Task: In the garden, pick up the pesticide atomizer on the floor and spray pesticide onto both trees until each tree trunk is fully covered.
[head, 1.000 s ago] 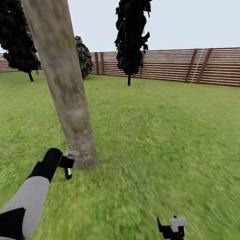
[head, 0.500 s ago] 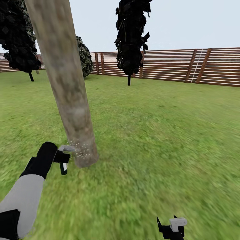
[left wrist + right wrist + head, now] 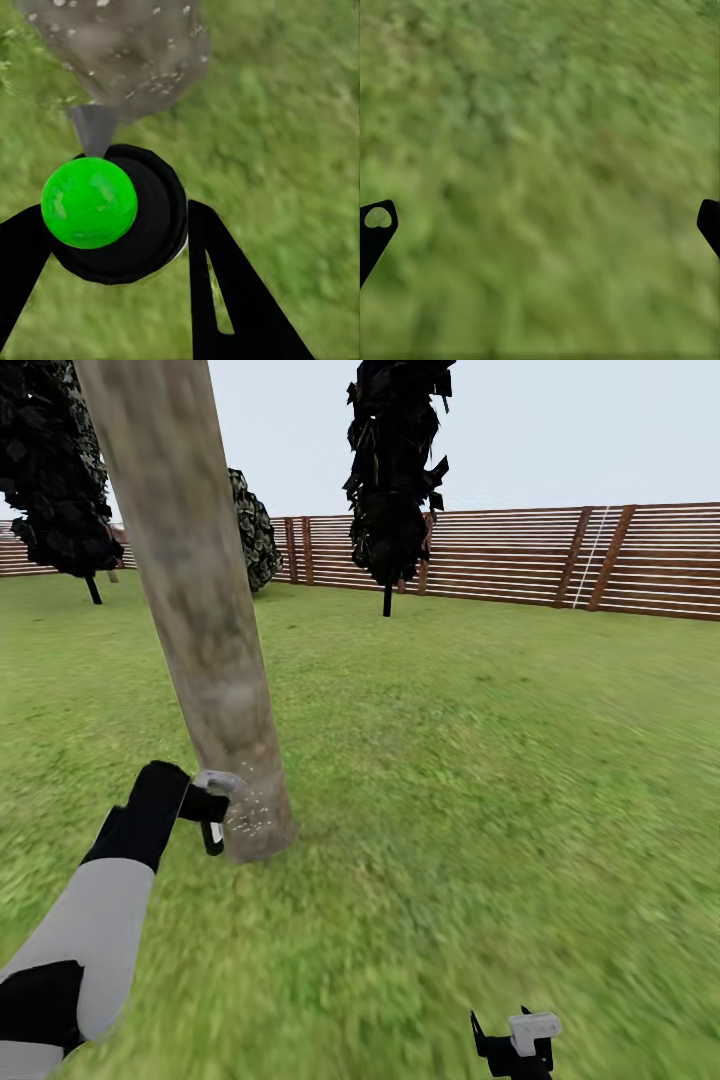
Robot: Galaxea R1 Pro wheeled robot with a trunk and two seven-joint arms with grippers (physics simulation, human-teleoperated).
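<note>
Step in hand: spraying the first tree trunk. The left gripper pinches the pesticide atomizer; in the left wrist view its two black fingers stand either side of the dark bottle, which carries a bright green ball on its near end. The pale grey nozzle points away from the gripper at the trunk base, just beyond it. Pesticide, as whitish specks, hangs between nozzle and bark and dots the base of the trunk.

Judgement: coverage is confined to the foot of the trunk; the column above the gripper appears unsprayed. The next move calls for raising the nozzle along the trunk while keeping it aimed close, then working round the far side. The second tree remains to be treated.

Pose: the left arm reaches forward and low, forearm rising toward the trunk. The right gripper hangs low and well apart from the trunk, fingers spread wide over lawn, holding nothing.
</note>
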